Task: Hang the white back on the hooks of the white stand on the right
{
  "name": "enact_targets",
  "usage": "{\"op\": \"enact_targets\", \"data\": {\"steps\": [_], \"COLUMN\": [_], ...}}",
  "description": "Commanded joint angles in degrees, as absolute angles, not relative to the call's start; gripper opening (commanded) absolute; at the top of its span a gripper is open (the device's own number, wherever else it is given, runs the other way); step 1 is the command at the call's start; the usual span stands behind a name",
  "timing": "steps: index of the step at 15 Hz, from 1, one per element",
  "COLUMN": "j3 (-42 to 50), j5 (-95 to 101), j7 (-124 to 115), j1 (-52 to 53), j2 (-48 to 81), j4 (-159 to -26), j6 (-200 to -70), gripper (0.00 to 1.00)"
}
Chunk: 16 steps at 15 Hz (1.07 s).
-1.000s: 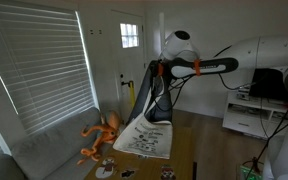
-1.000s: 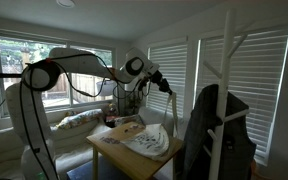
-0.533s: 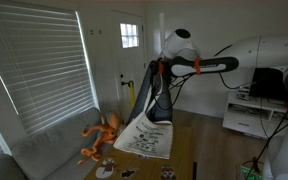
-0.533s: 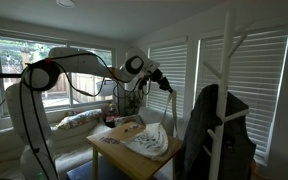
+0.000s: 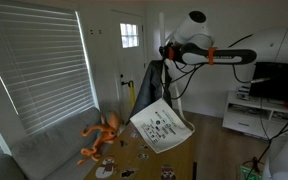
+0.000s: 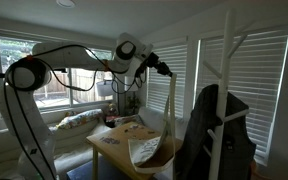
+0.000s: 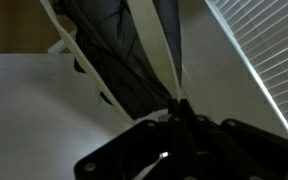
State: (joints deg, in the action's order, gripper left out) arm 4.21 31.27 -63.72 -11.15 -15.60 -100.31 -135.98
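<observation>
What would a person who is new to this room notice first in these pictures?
First, the white bag, printed with dark drawings, which hangs by its long straps from the pincer over the wooden table. Next, in an exterior view, the tall white stand with a dark jacket on it, close beside the bag. An orange octopus toy lies on the grey sofa.

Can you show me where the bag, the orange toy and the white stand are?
Bag (image 5: pixel 162 127): in an exterior view, on its printed side.
Orange toy (image 5: pixel 103 136): in an exterior view, on the middle of its body.
Stand (image 6: pixel 227 60): in an exterior view, on its upright pole.
</observation>
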Motion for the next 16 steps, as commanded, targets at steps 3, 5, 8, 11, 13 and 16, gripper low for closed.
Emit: {"op": "enact_targets", "data": {"steps": [3,5,8,11,13,16], "j3": [2.76,2.99,3.83,5.02,5.96,6.91], "j5": [34.17,33.95,32.14,30.02,28.34,25.70], "j7": [-63.82,-63.35,-61.01,-57.65,-55.04,-52.09], "j1": [-15.02,-15.80,-16.12,-15.99,-15.93,-16.34], "j2": [-19.37,-19.38,-18.61,-18.43,-18.46,-18.23], "j4": [-99.37,-98.53,-97.58,-97.48,-97.41,-96.79], "j6": [-138.10,-139.81,-141.76,-142.88,-143.86,-145.76], "gripper": [0.01,0.01,0.01,0.01,0.01,0.01]}}
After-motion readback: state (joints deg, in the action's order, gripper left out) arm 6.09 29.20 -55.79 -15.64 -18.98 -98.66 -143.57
